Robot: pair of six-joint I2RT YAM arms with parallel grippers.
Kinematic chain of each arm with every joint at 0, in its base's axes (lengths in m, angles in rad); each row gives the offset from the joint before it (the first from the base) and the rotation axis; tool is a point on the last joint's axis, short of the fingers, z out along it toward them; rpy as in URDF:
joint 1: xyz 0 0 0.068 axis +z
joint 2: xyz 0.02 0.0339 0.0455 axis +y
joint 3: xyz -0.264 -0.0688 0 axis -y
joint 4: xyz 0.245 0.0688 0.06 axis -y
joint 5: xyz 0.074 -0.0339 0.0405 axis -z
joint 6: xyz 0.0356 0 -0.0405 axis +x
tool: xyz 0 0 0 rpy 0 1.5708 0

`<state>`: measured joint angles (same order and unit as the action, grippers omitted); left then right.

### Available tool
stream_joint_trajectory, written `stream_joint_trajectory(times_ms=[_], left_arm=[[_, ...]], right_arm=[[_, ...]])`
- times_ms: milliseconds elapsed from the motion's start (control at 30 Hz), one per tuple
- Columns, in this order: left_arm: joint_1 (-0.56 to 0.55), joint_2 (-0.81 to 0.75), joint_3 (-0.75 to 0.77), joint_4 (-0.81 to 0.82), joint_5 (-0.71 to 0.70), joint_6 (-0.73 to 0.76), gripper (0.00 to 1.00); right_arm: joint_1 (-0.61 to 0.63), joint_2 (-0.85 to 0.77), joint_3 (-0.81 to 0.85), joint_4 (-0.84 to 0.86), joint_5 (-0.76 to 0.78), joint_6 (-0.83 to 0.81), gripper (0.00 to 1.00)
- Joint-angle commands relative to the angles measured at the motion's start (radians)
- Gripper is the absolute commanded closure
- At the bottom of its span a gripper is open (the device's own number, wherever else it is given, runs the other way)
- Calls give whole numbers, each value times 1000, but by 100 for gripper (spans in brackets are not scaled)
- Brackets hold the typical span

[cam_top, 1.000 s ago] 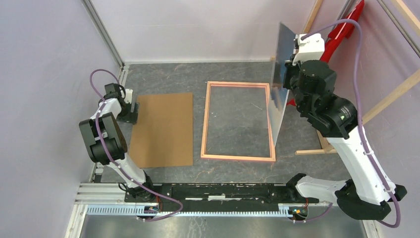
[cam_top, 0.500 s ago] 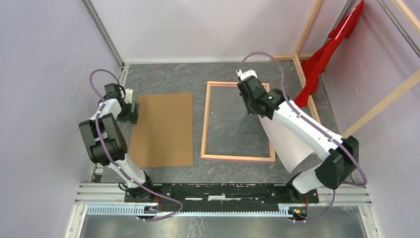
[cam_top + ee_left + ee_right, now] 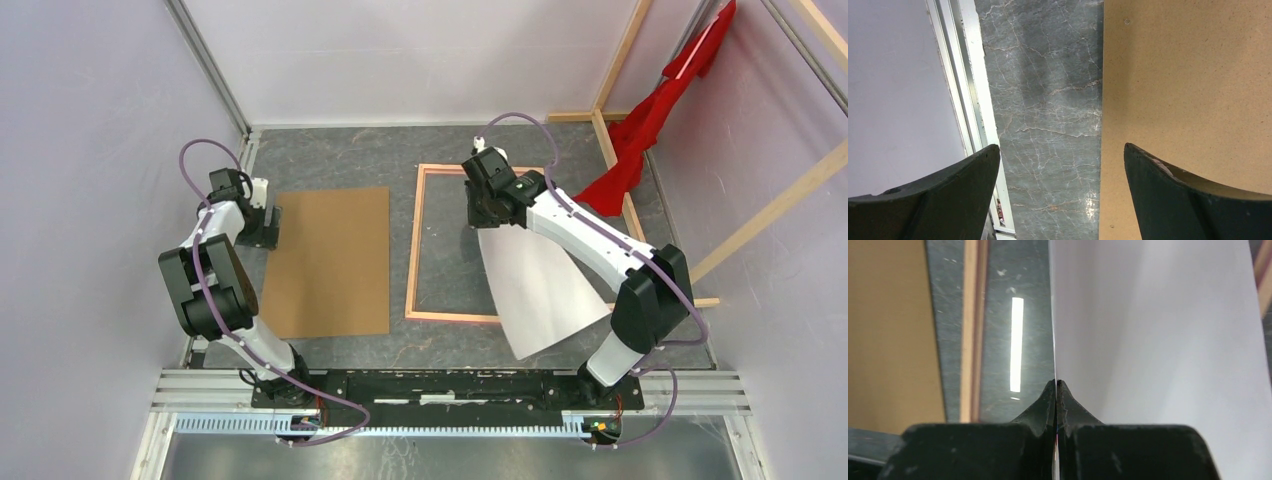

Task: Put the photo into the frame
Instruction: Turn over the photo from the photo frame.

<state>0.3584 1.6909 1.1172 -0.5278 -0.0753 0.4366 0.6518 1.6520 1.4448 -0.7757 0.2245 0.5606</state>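
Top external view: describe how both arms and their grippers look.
Both the left arm and right arm have white links, bulky black joint housings and a looping purple cable. The left gripper and right gripper have black tapering fingers.

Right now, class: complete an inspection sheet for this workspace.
Surface: dark grey marbled tabletop, glossy.
Job's things: frame lies flat and unfilled; brown board lies flat to its left, apart from it.
Photo: white back up, tilted over the frame's right side.
Grippers: left gripper open, straddling the brown board's left edge; right gripper shut on the photo's edge.
Cables: purple cables loop off both arms.
Surroundings: pale walls; wooden beams and red cloth at right.
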Motion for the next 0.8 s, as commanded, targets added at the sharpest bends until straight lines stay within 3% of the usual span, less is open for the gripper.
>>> stream_joint_trajectory(times_ms=[0, 367, 767], left_arm=[[3, -40, -8, 10, 10, 40, 0], [2, -42, -16, 10, 13, 46, 0], [2, -33, -19, 10, 6, 53, 0]], right_arm=[[-25, -21, -32, 129, -92, 209, 100], [-33, 36, 25, 133, 127, 470, 100], [-47, 101, 61, 227, 215, 469, 100]])
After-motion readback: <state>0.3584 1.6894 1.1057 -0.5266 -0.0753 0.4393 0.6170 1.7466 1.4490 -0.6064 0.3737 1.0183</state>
